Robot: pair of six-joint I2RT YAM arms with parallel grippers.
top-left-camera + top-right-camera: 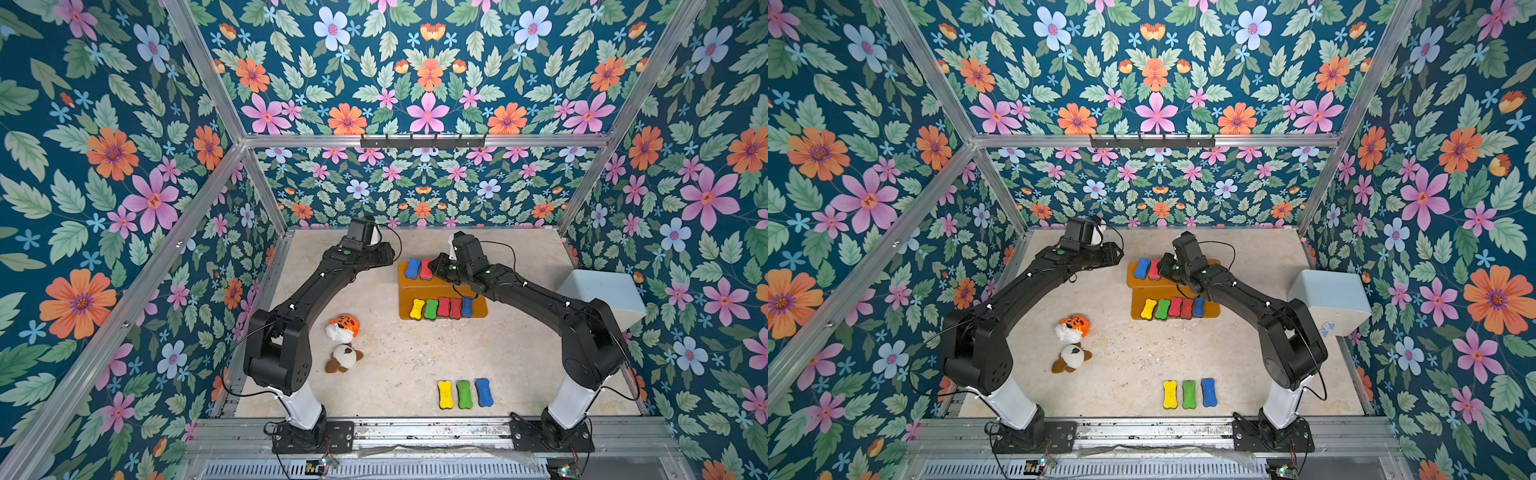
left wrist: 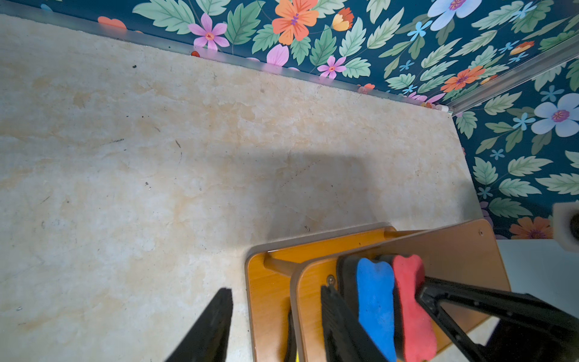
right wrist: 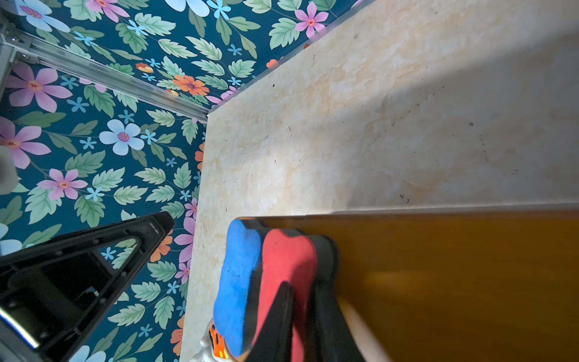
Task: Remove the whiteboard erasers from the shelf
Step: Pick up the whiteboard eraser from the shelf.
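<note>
The orange-brown shelf (image 1: 478, 311) stands at the back middle of the table. Its upper tier carries a blue eraser (image 1: 412, 267) and a red eraser (image 1: 426, 269) side by side. On the lower tier lie several more erasers in a row, from yellow (image 1: 417, 308) to blue (image 1: 467, 306). My right gripper (image 3: 302, 291) is nearly shut at the upper red eraser's right side, not holding it. My left gripper (image 2: 275, 290) is open at the shelf's left end. One finger is beside the blue eraser (image 2: 374, 297), the other over the table, with nothing held.
Yellow (image 1: 445, 394), green (image 1: 464, 394) and blue (image 1: 483, 391) erasers lie on the table near the front edge. Two plush toys, a tiger (image 1: 343, 326) and a dog (image 1: 344, 358), lie left of centre. A pale blue box (image 1: 602, 299) stands at the right wall.
</note>
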